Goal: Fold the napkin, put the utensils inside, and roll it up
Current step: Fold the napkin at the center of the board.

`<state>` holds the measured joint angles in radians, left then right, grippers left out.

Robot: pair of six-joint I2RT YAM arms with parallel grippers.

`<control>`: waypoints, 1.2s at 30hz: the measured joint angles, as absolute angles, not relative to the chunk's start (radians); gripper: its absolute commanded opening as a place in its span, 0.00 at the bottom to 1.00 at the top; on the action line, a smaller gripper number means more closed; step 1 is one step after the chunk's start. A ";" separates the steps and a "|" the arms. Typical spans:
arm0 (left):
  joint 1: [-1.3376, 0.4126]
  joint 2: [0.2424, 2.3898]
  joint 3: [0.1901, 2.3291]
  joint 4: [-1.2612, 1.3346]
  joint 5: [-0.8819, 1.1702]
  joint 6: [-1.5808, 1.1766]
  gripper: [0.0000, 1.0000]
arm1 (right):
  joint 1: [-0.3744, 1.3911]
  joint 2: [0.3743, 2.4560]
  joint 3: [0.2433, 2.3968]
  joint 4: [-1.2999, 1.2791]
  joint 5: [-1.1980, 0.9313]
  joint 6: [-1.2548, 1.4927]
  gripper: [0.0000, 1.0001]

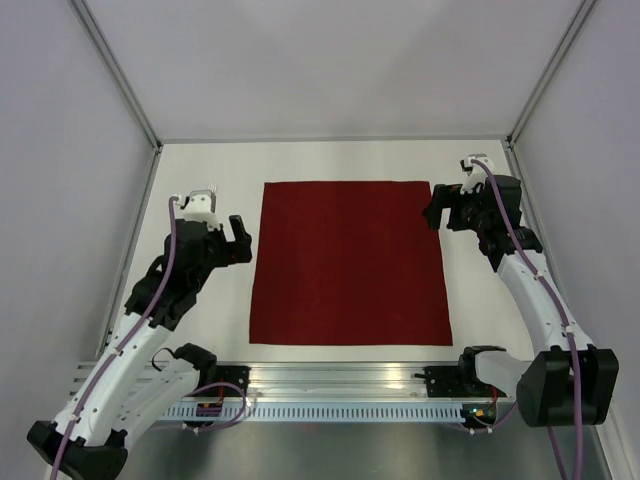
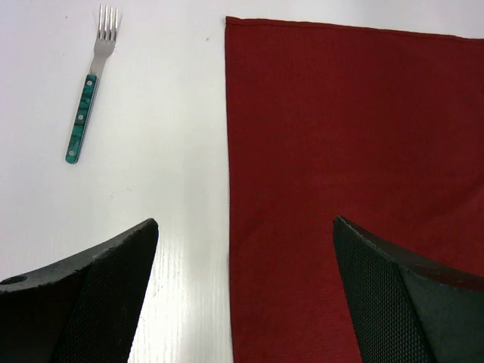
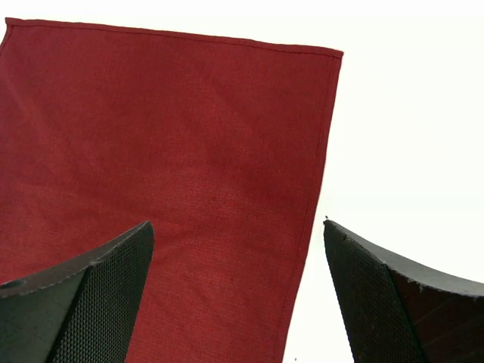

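The maroon napkin point(image 1: 350, 262) lies flat and unfolded in the middle of the white table. It also shows in the left wrist view point(image 2: 348, 174) and the right wrist view point(image 3: 166, 151). The fork point(image 2: 91, 87), with silver tines and a green handle, lies on the table left of the napkin's far left corner. In the top view only its tines point(image 1: 206, 190) show past the left wrist. My left gripper point(image 1: 243, 240) point(image 2: 244, 223) is open and empty over the napkin's left edge. My right gripper point(image 1: 436, 208) point(image 3: 237, 224) is open and empty over the napkin's right edge, near the far corner.
Grey walls with metal frame posts point(image 1: 120, 75) enclose the table on three sides. A metal rail point(image 1: 340, 385) holding the arm bases runs along the near edge. Bare white table point(image 1: 350, 160) lies beyond the napkin.
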<state>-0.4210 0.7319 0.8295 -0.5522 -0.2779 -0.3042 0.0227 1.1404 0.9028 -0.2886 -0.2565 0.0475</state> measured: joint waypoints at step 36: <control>-1.421 1.917 1.363 -0.194 -0.445 -0.428 0.81 | 0.022 1.130 0.903 -0.302 -0.106 -0.015 0.98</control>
